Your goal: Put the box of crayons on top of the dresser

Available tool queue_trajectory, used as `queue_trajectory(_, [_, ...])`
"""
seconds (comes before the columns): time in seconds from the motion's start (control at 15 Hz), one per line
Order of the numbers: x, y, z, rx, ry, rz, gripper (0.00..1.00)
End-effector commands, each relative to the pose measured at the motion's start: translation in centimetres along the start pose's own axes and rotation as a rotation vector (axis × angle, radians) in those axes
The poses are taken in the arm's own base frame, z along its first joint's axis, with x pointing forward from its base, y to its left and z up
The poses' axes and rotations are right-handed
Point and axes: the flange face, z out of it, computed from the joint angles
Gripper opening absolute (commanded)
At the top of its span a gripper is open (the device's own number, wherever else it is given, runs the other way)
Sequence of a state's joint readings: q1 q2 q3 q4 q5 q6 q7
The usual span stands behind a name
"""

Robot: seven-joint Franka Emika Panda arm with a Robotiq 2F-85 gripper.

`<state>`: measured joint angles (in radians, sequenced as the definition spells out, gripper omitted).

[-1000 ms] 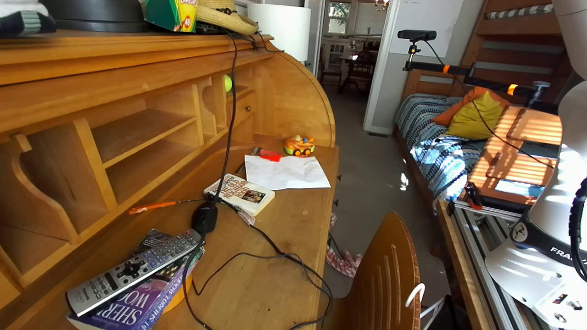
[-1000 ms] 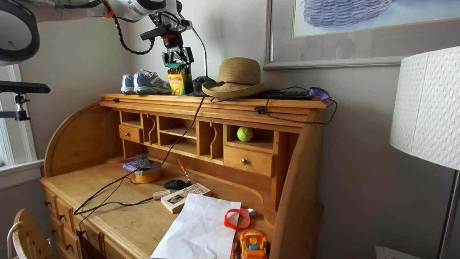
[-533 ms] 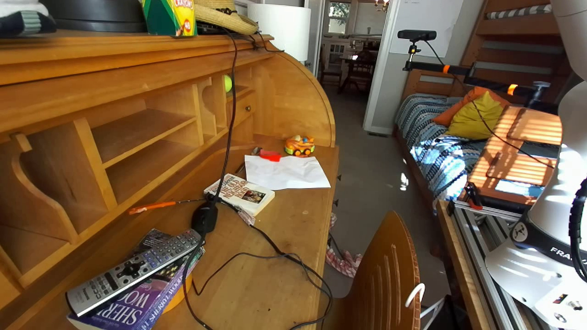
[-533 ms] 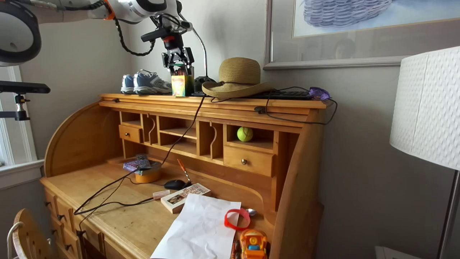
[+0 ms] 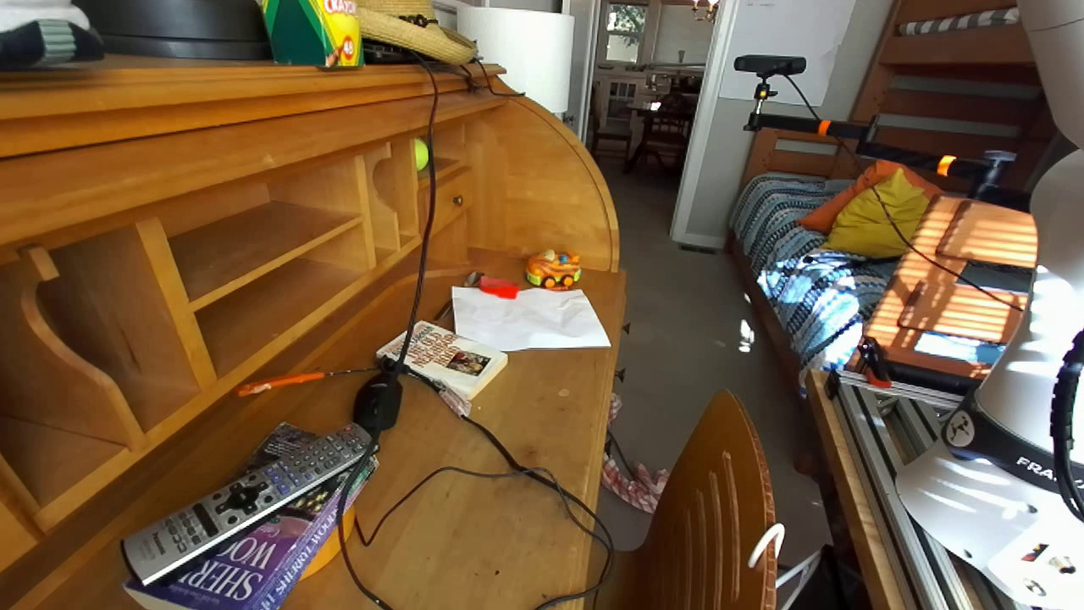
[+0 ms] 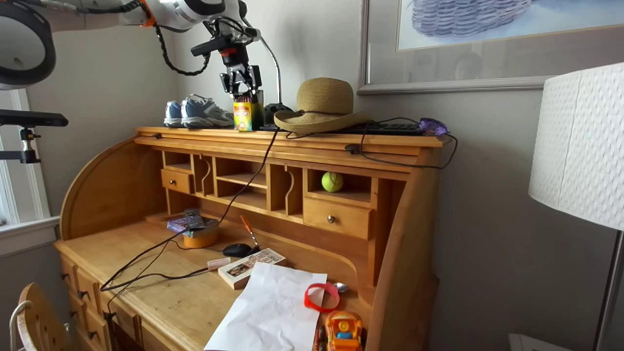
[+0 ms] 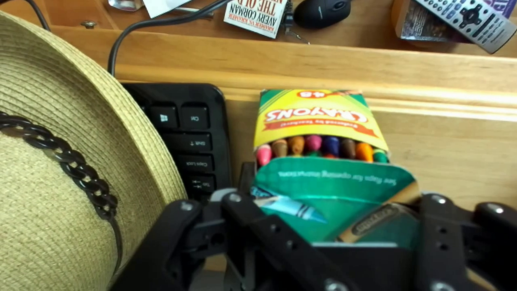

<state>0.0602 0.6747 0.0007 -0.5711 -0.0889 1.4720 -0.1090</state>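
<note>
The box of crayons (image 6: 243,117) is upright at the front edge of the top of the dresser (image 6: 312,141), its bottom at about the level of that top. It also shows in an exterior view (image 5: 313,34) and in the wrist view (image 7: 317,117), with crayon tips and its green flap (image 7: 315,190) open towards me. My gripper (image 6: 245,95) points down over the box's upper end. In the wrist view one of its fingers (image 7: 245,178) lies against the box's side. The opposite fingertip is hidden behind the flap. The gripper appears shut on the box.
On the dresser top, a straw hat (image 6: 324,105) and a black keyboard (image 7: 190,141) are close beside the box. Blue shoes (image 6: 207,112) and a black round base (image 6: 275,114) are near it. A black cable (image 6: 248,183) hangs down the front.
Over the last second the box shifted slightly towards the dresser's front edge, while my gripper stayed about where it was. In the last half second it has shifted or tilted only a little.
</note>
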Motion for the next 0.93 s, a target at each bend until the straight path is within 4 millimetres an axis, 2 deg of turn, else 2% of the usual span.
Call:
queue_trajectory(0.0, [0.5,0.08,-0.32,-0.045,0.036,-0.002,0.5])
queue_trajectory(0.33, [1.36,0.01,0.17,-0.07,0.083,-0.006,0.5])
queue_trajectory(0.6, [1.24,-0.19,0.29,-0.068,0.07,-0.004,0.5])
queue_trajectory(0.67, [1.19,-0.18,0.09,-0.067,0.072,-0.005,0.94])
queue_trajectory(0.73, [1.13,-0.16,-0.08,-0.072,0.071,-0.004,0.94])
queue_trajectory(0.8, [1.03,-0.14,-0.15,-0.074,0.065,-0.007,1.0])
queue_trajectory(0.87, [0.95,-0.12,-0.24,-0.078,0.062,-0.005,1.0])
